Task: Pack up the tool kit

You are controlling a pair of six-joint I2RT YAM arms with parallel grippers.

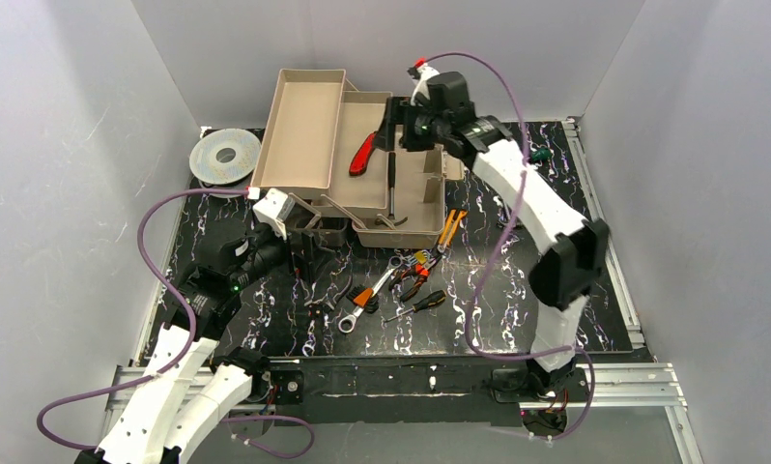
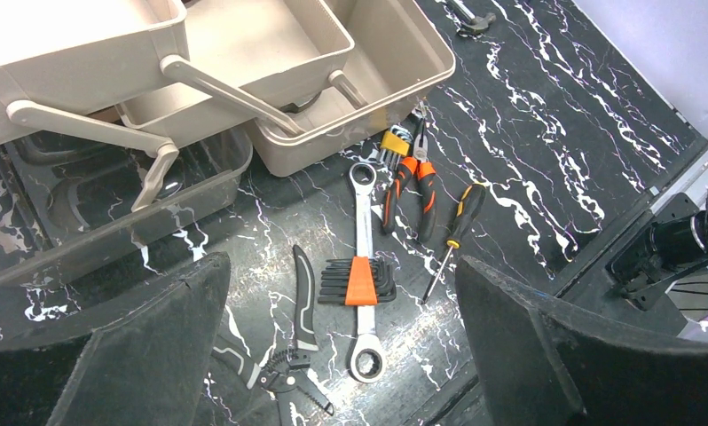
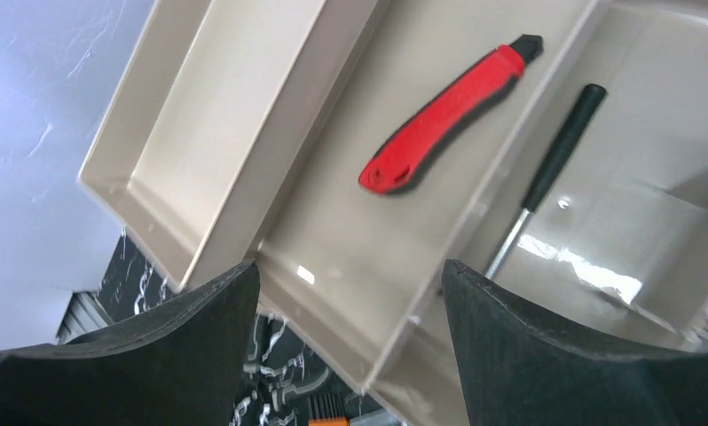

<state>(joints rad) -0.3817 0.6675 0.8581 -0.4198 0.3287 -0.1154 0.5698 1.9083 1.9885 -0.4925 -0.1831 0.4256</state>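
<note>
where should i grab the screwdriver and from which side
By its thick black-and-orange handle, straight down from above, closing across its width. The screwdriver lies flat on the table, its shaft thin. The pliers lie close beside, so grip near the butt end.

Pale grey walls [image 1: 63,145] enclose a black marbled tabletop [image 1: 275,333].

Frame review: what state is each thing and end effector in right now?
Toolbox: open, trays folded out.
Red knife: lying in a fold-out tray.
Hammer: lying inside the toolbox.
Wrench: on the table, unpacked.
Orange pliers: on the table, unpacked.
Left end effector: open, empty.
Right end effector: open, empty, above the knife's tray.
</note>
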